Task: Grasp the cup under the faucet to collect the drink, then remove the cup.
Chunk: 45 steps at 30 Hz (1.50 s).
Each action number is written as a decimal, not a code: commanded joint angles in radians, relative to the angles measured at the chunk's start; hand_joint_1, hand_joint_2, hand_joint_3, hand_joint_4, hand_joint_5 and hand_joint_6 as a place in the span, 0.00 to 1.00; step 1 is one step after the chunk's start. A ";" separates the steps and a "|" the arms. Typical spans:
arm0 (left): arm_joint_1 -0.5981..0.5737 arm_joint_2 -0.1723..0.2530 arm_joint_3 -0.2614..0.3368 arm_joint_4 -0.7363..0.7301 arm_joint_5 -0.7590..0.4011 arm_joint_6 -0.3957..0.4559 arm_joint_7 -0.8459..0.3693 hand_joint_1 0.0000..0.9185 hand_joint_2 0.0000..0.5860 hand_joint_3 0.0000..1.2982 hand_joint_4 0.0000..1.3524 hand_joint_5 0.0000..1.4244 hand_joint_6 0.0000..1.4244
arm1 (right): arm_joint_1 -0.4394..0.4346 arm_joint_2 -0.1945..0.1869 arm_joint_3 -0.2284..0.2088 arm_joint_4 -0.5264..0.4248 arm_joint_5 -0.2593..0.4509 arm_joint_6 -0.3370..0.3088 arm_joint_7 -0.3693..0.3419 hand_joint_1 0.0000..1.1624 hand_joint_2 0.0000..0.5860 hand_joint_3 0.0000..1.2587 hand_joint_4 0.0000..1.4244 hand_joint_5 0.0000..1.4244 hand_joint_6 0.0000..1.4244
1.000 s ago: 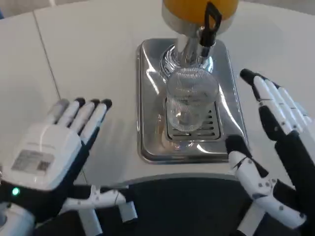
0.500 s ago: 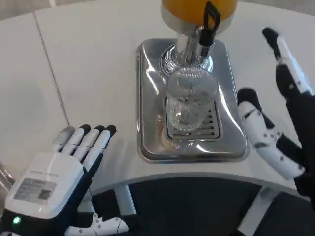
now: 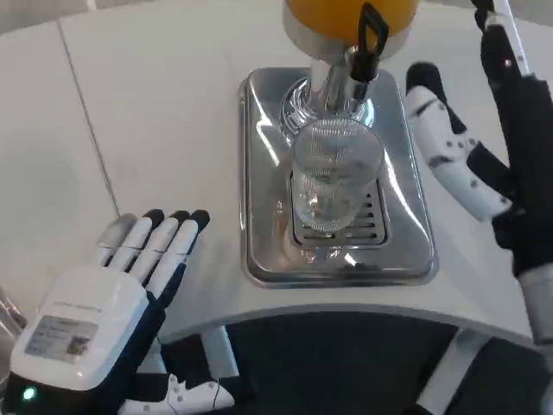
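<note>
A clear ribbed cup (image 3: 334, 177) stands upright on the slotted grate of a shiny steel drip tray (image 3: 259, 173), directly below the black faucet lever (image 3: 370, 39) of an orange drink dispenser (image 3: 350, 15). The cup looks empty. My right hand (image 3: 484, 130) hangs to the right of the tray, fingers spread and pointing away from me, its thumb a short way from the cup and holding nothing. My left hand (image 3: 112, 303) hovers open above the table's near left edge, well away from the cup.
The white table (image 3: 155, 104) stretches to the left of the tray, with a seam running across it. The table's curved front edge (image 3: 346, 311) lies just below the tray, dark floor beyond it.
My right hand has risen and moved forward, from beside the tray's front corner to alongside the cup and faucet. My left hand has drawn back toward me and a little lower.
</note>
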 commanded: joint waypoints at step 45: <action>0.058 -0.053 0.040 -0.038 0.033 -0.013 0.031 0.00 0.04 0.00 0.00 0.00 0.00 | -0.217 0.012 0.135 0.198 0.210 0.077 -0.131 0.34 0.85 0.00 0.00 0.00 0.00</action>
